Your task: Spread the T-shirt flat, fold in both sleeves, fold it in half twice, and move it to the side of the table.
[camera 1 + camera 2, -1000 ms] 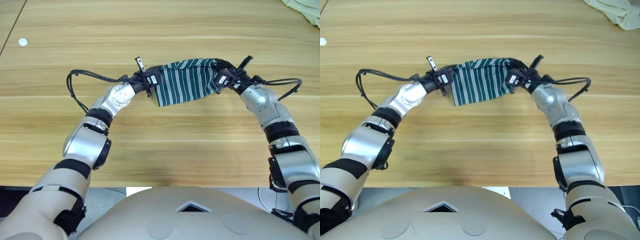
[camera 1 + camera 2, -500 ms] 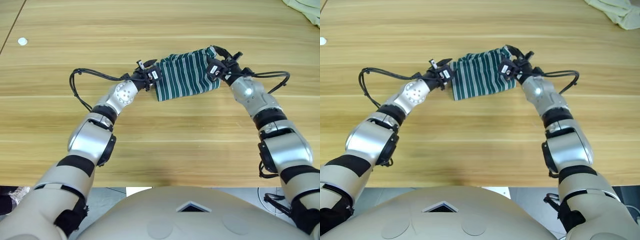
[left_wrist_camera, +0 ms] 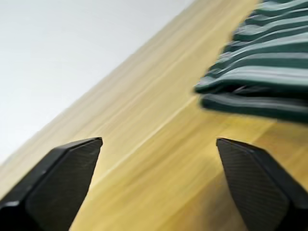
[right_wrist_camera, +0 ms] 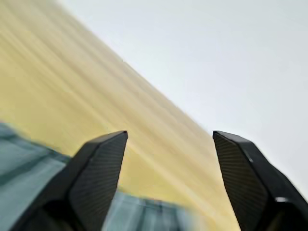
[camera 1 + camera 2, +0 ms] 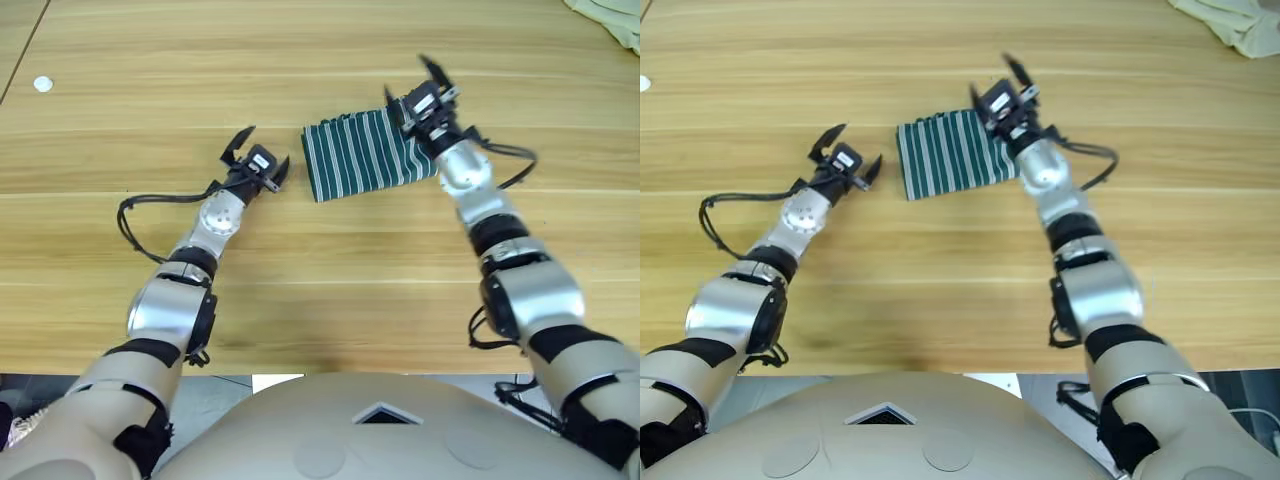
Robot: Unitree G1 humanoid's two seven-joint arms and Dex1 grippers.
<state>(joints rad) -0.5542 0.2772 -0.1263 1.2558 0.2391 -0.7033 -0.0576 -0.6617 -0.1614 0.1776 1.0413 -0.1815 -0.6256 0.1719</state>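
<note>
While T-shirt (image 5: 365, 155) lies folded | L claw (image 5: 264, 150) wide apart, empty, beside it | R claw (image 5: 421, 84) apart, at its corner

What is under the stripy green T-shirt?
The folded T-shirt lies flat on the wooden table, so the tabletop is right under it. In the left wrist view its edge shows stacked cloth layers. Anything tucked between them is covered.

This looks like a robot lab or test room. A broad wood-grain worktop (image 5: 300, 300) stands before a plain white wall (image 3: 72, 48), with grey floor (image 5: 225, 390) at 6 o'clock and a crumpled pale cloth (image 5: 1230, 25) at 1 o'clock.
</note>
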